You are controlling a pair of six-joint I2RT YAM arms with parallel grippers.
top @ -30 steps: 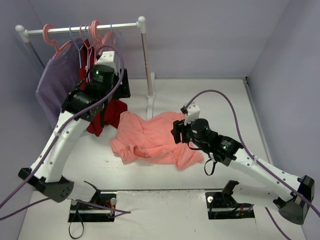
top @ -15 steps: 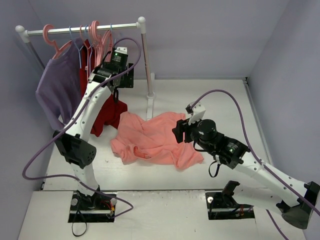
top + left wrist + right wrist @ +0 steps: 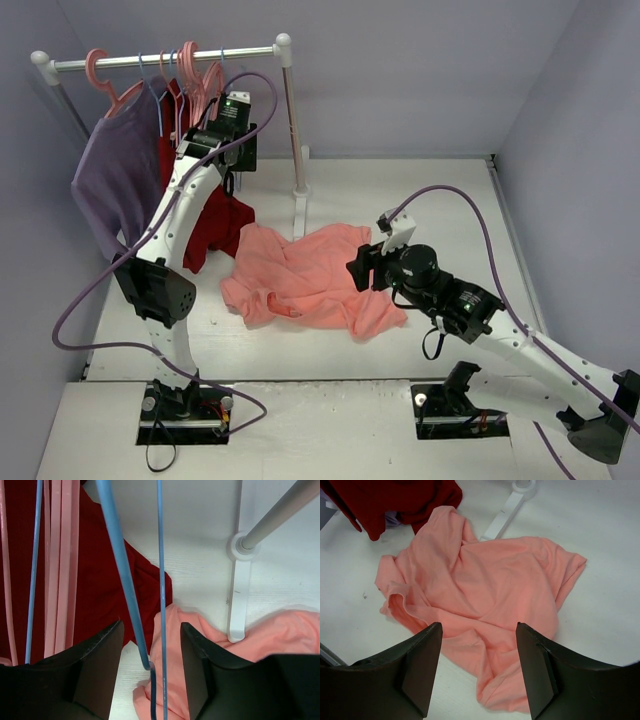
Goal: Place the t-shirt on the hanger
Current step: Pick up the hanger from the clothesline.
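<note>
The floor of the scene is a matte white table [image 3: 420, 190], closed in at the back and both sides by plain lavender-grey walls [image 3: 420, 70]. A white clothes rack [image 3: 293, 120] stands at the far left of the table, with its rail running left from the top of the post and its flat foot [image 3: 237, 605] resting on the white surface.

The t-shirt [image 3: 310, 275] lies crumpled on the table just in front of the rack's foot. One fold of it reaches the foot, and the rest spreads forward and to both sides of it.

Under the rail hang a lavender shirt [image 3: 115, 170] and a dark red garment [image 3: 215, 225] whose hem drops to the table beside the t-shirt. Pink plastic hangers [image 3: 62, 565] hang there too.

The left gripper [image 3: 150, 630] is raised beside the rack, close under the rail, with its fingers spread. The hanger [image 3: 122, 575] runs slantwise down through the gap between them. Whether either finger touches the wire cannot be told.

The right gripper [image 3: 477, 630] hovers above the t-shirt's right half, in front of and to the right of the rack's foot. Its fingers are partly open and hold nothing.

Purple cables [image 3: 450, 195] loop from both arms.
</note>
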